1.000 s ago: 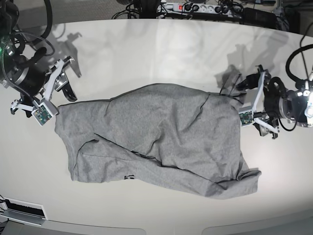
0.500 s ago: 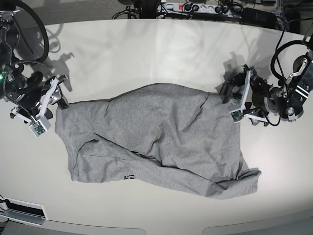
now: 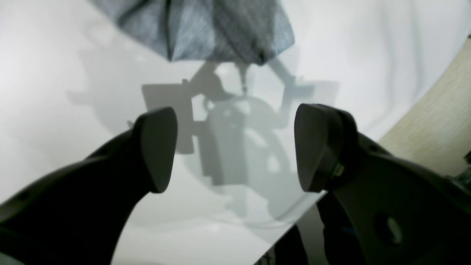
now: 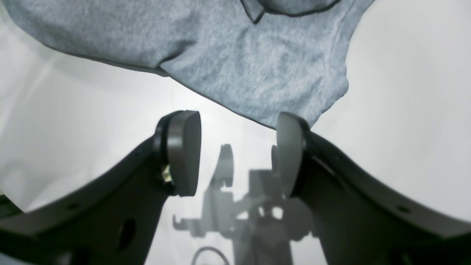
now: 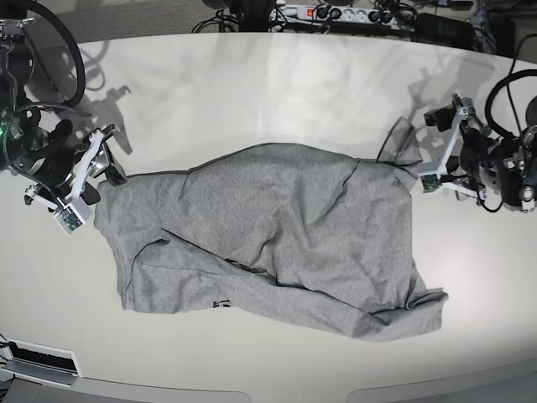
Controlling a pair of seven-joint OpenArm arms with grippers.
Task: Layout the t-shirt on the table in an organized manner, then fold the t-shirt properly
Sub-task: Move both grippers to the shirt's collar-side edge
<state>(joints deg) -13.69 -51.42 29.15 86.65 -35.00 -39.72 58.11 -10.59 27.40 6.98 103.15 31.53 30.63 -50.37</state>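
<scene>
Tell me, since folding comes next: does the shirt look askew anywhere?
Yes. The heather-grey cotton t-shirt lies crumpled and slanted on the glossy off-white table, with diagonal creases and its lower right corner bunched.

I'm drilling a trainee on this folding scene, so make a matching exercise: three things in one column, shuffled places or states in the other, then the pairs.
Things:
1. heather-grey cotton t-shirt
2. left gripper
3. right gripper

States:
A. open, at the shirt's corner on the base view's left side
B. lying crumpled and wrinkled on the glossy off-white table
C. open, off the fabric, beside the shirt's edge on the base view's right side

Pairs: 1-B, 2-C, 3-A
</scene>
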